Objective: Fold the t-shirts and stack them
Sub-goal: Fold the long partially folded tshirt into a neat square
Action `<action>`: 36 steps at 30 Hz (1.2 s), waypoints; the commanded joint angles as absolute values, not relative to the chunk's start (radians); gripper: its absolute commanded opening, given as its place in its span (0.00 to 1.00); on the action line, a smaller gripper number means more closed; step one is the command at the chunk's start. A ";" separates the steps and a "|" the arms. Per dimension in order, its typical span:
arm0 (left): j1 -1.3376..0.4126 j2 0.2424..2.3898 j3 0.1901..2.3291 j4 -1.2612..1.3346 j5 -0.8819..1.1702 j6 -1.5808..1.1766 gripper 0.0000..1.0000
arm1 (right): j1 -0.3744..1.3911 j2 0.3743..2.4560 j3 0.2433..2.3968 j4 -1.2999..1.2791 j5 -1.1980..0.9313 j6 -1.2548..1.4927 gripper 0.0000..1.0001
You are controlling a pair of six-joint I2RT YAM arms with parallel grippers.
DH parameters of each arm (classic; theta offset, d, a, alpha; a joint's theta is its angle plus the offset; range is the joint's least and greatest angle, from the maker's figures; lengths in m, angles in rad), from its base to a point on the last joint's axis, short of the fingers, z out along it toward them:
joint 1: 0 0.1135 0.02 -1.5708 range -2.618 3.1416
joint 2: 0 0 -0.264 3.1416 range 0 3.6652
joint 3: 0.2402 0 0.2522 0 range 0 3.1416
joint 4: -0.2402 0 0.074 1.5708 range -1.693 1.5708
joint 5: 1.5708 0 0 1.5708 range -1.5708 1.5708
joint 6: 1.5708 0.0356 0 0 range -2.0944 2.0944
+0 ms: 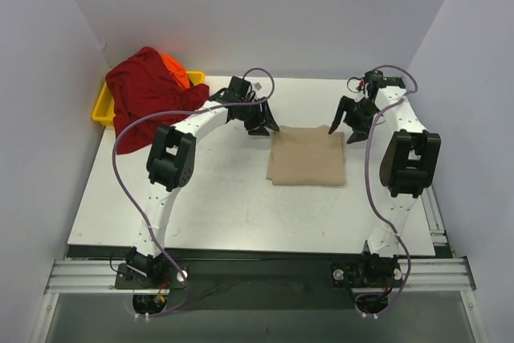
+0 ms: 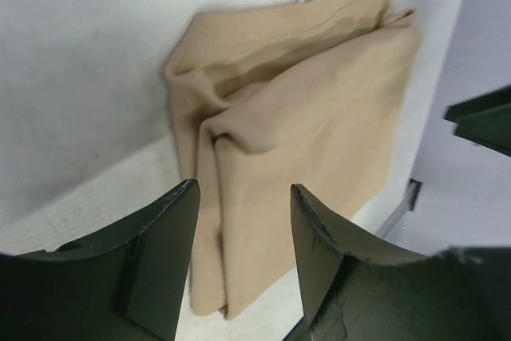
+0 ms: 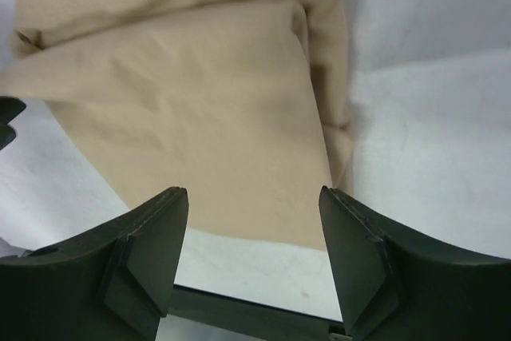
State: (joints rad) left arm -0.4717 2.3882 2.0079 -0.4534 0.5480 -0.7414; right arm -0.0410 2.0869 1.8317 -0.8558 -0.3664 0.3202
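The tan t-shirt (image 1: 307, 157) lies folded into a rough rectangle on the white table, between my two grippers. It fills the left wrist view (image 2: 295, 125) and the right wrist view (image 3: 200, 109). My left gripper (image 1: 263, 124) is open and empty, just off the shirt's far left corner (image 2: 243, 197). My right gripper (image 1: 347, 120) is open and empty, above the shirt's far right corner (image 3: 253, 201). The dark red t-shirt (image 1: 144, 98) lies crumpled over a yellow tray at the far left, with the orange t-shirt (image 1: 176, 68) showing behind it.
The yellow tray (image 1: 103, 107) sits at the table's far left corner, mostly covered by the shirts. Grey walls close in on the left, back and right. The table's metal edge rail (image 1: 265, 271) runs along the near side by the arm bases.
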 commanded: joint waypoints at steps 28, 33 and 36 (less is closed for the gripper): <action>-0.598 2.206 1.623 -0.364 0.546 -0.658 0.33 | -0.146 1.913 1.255 -0.525 -0.552 0.298 0.69; -0.601 2.223 1.623 -0.344 0.571 -0.667 0.16 | -0.146 1.948 1.258 -0.494 -0.558 0.290 0.69; -0.600 2.236 1.623 -0.339 0.581 -0.672 0.08 | -0.140 1.973 1.258 -0.474 -0.580 0.288 0.68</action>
State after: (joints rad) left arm -0.5949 2.2498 1.6215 -0.3908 0.5453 -0.6693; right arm -0.1432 1.9324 1.2404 -0.4908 -0.5640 0.2966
